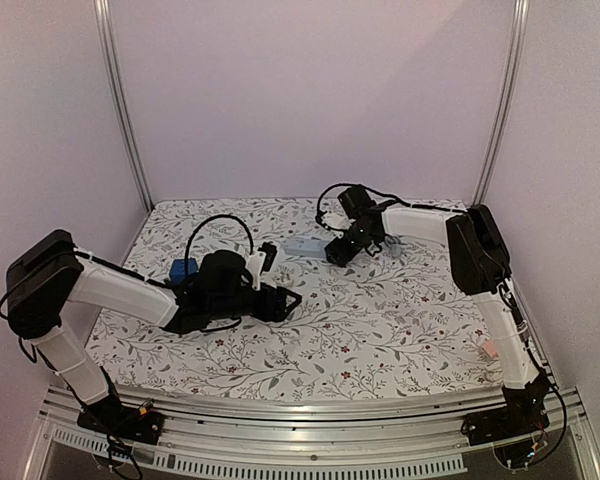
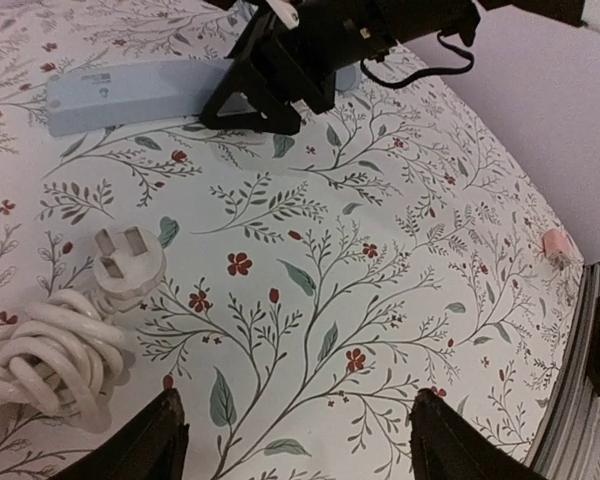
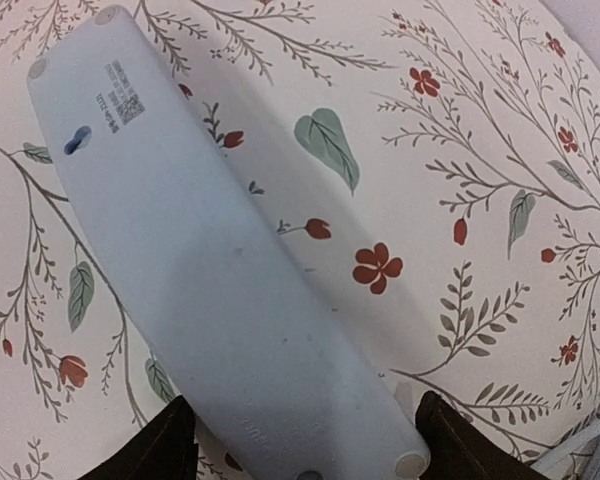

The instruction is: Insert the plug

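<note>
The white plug (image 2: pixel 125 262) lies prongs-up on the floral cloth beside its coiled white cable (image 2: pixel 40 355); it also shows in the top view (image 1: pixel 268 255). The pale blue power strip (image 3: pixel 210 260) lies underside up, with its label and feet showing, and appears in the top view (image 1: pixel 305 245) and the left wrist view (image 2: pixel 130 92). My left gripper (image 2: pixel 300 445) is open and empty, to the right of the plug and above bare cloth. My right gripper (image 3: pixel 305 450) is open, and its fingers (image 3: pixel 160 445) straddle one end of the strip without closing on it.
The table is covered with a floral cloth (image 1: pixel 380 330) and enclosed by white walls. A metal rail (image 1: pixel 310 410) runs along the near edge. A white cable (image 3: pixel 580 440) lies close to the right gripper. A small pink tag (image 2: pixel 555 245) sits near the table's right edge.
</note>
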`<state>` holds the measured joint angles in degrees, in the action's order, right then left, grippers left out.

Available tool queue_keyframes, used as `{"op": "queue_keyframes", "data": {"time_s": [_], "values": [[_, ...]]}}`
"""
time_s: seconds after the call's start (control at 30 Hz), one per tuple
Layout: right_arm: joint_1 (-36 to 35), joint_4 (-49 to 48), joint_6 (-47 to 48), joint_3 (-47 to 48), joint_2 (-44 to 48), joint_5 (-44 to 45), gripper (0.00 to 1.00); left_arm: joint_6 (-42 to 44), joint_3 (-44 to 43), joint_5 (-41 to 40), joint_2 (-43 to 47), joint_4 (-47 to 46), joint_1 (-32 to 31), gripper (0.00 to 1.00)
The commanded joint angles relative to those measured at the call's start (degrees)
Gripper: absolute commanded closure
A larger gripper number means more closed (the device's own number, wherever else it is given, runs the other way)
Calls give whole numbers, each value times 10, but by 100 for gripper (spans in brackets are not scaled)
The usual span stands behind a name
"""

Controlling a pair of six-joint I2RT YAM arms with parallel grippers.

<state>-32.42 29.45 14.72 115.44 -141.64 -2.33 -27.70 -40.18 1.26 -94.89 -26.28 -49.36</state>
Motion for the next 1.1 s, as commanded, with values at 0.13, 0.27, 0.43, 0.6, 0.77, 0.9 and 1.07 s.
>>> {"op": "queue_keyframes", "data": {"time_s": [0.13,0.27,0.43,0.6,0.77,0.9,1.07], "values": [[-5,-38,58,-47,14,76,57,2,16,-3,-1,-1,-9,24],[-6,-47,56,-66,31,66,76,9,24,-11,15,8,-8,24],[-7,-84,19,-124,92,1,81,18,26,-19,36,21,-7,24],[-7,-153,-61,-212,205,-60,82,16,26,-33,68,31,0,17],[-22,-228,-95,-334,320,-92,82,-14,23,-10,107,32,24,6],[-37,-277,-114,-404,390,-100,82,-64,-13,19,123,46,50,5],[-57,-346,-137,-481,462,-133,84,-159,-68,55,128,42,90,6]]}}
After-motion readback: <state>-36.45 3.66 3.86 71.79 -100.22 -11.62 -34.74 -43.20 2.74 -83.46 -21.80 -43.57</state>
